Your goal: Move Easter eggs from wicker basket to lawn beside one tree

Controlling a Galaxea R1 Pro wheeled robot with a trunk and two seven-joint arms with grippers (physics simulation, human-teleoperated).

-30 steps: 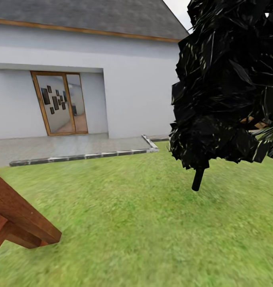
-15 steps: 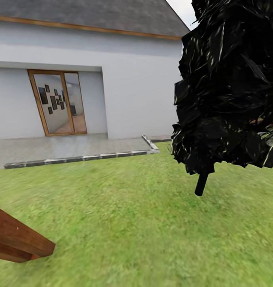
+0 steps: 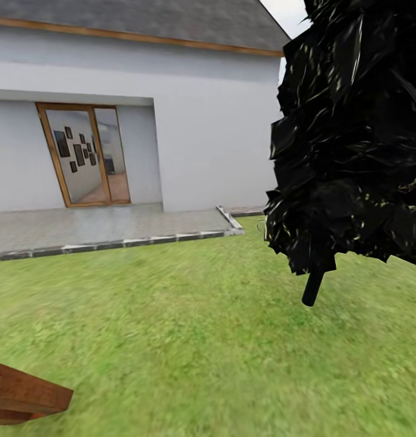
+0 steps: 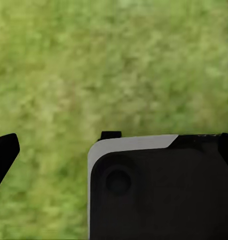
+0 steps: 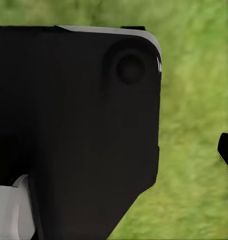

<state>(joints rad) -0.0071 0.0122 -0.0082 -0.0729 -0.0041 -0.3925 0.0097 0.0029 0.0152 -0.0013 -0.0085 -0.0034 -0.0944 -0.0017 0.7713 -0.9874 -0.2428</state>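
1. We see the lawn (image 3: 189,328) spread over the whole lower half of the head view. No eggs and no basket show on it, so we judge that we are on our way to find them.
2. A tree with a thin black trunk (image 3: 313,289) stands at the right of the frame, with a big dark clump of leaves (image 3: 353,139) above it. This could be the tree we want for the eggs.
3. The white house (image 3: 201,121) sits in the upper left, with a glass door (image 3: 83,155) and a grey patio (image 3: 104,224) in front of it.
4. A brown wooden piece (image 3: 22,397) pokes in at the lower left corner. We cannot tell what it belongs to.
5. What has changed: the whole picture has slid. The wooden piece was bigger and higher a second ago and now it is almost out of the frame. The thin trunk sits a bit lower and more to the right. That means our camera is moving, not the things.
6. For the task, this means we are turning or rolling across the garden, and the egg picking has not started from what we see.
7. In the left wrist view we see a black part of the arm (image 4: 158,190) over grass, and in the right wrist view a black part (image 5: 79,125) over grass too. We cannot tell if either gripper is open or closed.
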